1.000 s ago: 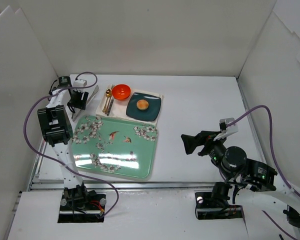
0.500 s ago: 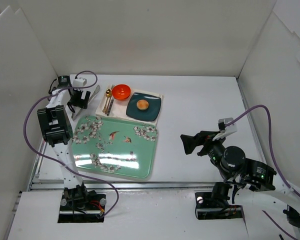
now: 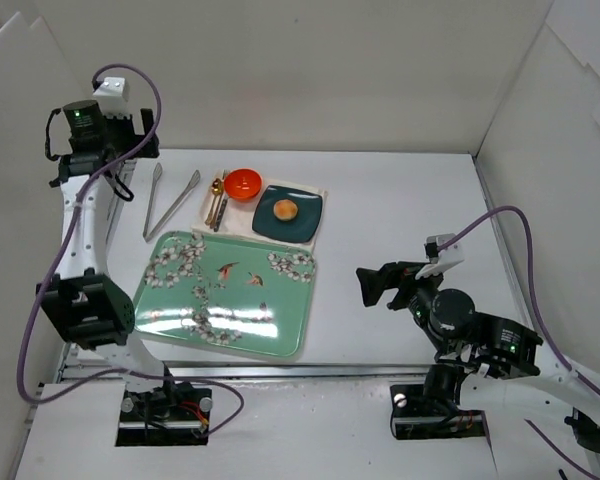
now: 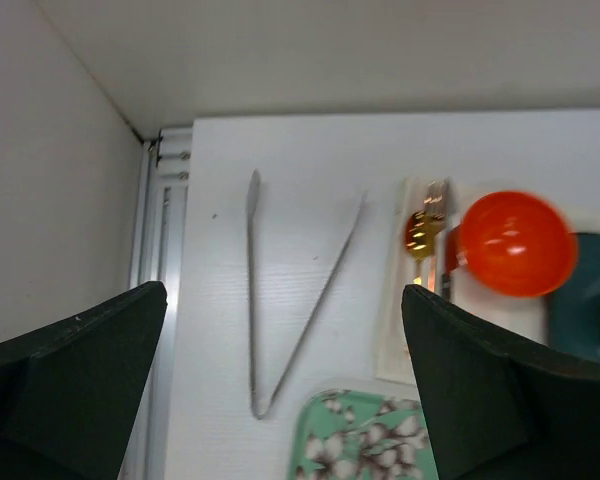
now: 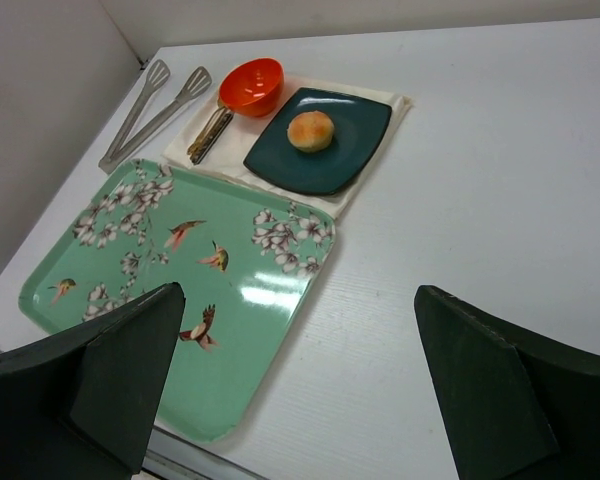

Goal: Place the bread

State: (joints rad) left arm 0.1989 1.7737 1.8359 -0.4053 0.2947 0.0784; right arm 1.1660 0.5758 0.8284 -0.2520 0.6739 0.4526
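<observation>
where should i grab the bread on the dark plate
Take the bread across its widest middle, straight down from above. It is a small low dome alone on the dark plate, sides free all round; the orange bowl stands off the plate.

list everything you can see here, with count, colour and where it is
bread: 1, golden-brown, on the plate
plate: 1, dark teal, on the mat, right of the bowl
bowl: 1, orange-red, on the mat
cutlery: count unclear, gold, on the mat, left of the bowl
mat: 1, cream, far side of the tray
tongs: 1, silver, on the table left of the mat
tray: 1, green with flowers and birds, near left of the table
table: 1, white
left gripper: 1, black, open, raised above the tongs
right gripper: 1, black, open, near right
</observation>
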